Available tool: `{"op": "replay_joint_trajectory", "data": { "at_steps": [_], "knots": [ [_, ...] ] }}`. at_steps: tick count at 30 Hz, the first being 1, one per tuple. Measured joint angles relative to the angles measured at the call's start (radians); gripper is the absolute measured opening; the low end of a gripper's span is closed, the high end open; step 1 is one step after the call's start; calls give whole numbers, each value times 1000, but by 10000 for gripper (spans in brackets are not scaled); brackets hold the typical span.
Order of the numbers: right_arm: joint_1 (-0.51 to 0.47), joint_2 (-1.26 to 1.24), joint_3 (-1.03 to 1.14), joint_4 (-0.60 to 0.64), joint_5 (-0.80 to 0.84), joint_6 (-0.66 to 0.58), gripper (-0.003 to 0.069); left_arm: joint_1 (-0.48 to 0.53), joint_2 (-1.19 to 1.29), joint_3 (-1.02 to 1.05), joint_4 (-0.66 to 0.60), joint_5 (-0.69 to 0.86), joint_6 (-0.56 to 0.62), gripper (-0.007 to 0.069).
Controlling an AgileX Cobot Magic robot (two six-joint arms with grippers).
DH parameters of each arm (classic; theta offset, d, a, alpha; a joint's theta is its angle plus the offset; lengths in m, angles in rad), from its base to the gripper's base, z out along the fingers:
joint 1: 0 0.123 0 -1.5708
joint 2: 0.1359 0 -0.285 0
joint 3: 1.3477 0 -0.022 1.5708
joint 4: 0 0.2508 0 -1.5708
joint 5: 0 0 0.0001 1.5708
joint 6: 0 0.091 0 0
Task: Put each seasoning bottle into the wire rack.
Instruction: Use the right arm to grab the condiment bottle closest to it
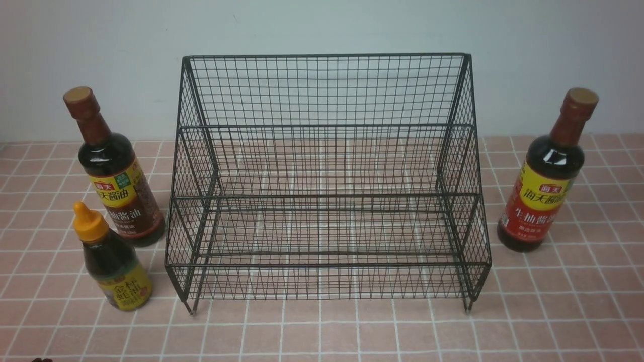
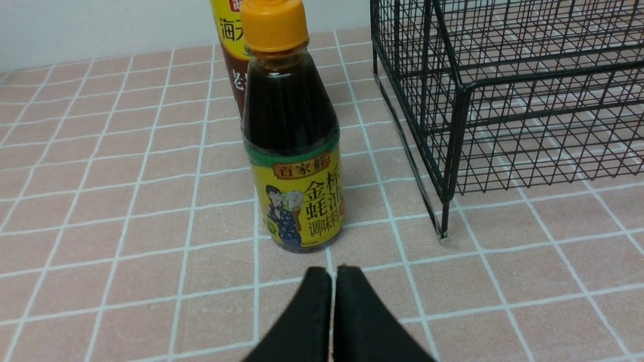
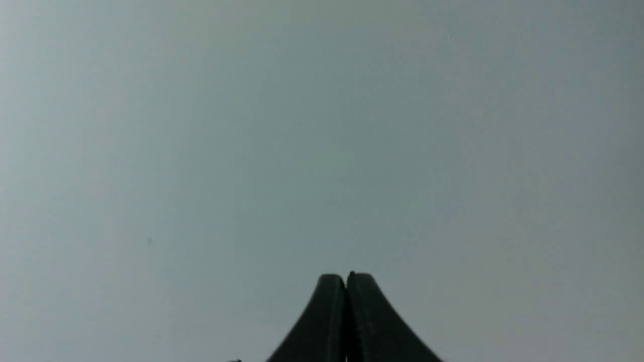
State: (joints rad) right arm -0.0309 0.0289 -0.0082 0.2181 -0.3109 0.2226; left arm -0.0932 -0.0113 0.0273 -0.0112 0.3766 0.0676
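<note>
Pink tiled tabletop [image 1: 322, 332], pale wall behind. Wire rack [image 1: 327, 125] ctr, no bottles in it. Short bottle [image 1: 113, 261] + tall bottle [image 1: 114, 173] on L; 2nd tall bottle [image 1: 546, 178] on R, all upright. Left gripper [image 2: 334, 274] pinched closed near short btl, holding nothing; right gripper [image 3: 346, 279] closed, empty, facing wall. Step: pre-grasp, none racked. Next: L must spread jaws, close round short btl.

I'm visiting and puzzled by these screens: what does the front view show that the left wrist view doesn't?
Only the front view: the tall dark-sauce bottle with a red-yellow label, right of the black wire-mesh rack, and the rack's tall back. Only the left wrist view: the black left gripper, shut and empty. Both: the short dark-sauce bottle with an orange cap, the tall brown-labelled bottle behind it, and the rack's left front corner.
</note>
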Motion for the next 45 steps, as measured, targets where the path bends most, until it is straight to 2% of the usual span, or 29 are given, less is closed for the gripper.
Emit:
{"op": "replay_joint_trajectory", "data": {
  "at_steps": [3, 8, 12, 15, 20, 21, 22, 27, 38, 45],
  "knots": [
    [0, 134, -124, -90, -7, 47, -15, 0, 0, 0, 0, 0, 0, -7],
    [0, 440, -342, -260, -22, 55, -13, 0, 0, 0, 0, 0, 0, -7],
    [0, 656, -458, -345, -48, 74, 20, 0, 0, 0, 0, 0, 0, -7],
    [0, 798, -524, -391, -86, 94, 90, 0, 0, 0, 0, 0, 0, -7],
    [0, 1054, -608, -444, -178, 115, 308, 0, 0, 0, 0, 0, 0, -7],
    [0, 1071, -613, -447, -187, 120, 325, 0, 0, 0, 0, 0, 0, -7],
    [0, 1137, -635, -454, -217, 132, 389, 0, 0, 0, 0, 0, 0, -7],
    [0, 1324, -721, -502, -253, 176, 519, 0, 0, 0, 0, 0, 0, -7],
    [19, 1497, -773, -570, -255, 210, 545, 0, 0, 0, 0, 0, 0, -7],
    [33, 1523, -775, -585, -162, 211, 525, 0, 0, 0, 0, 0, 0, -7]
  ]
}}
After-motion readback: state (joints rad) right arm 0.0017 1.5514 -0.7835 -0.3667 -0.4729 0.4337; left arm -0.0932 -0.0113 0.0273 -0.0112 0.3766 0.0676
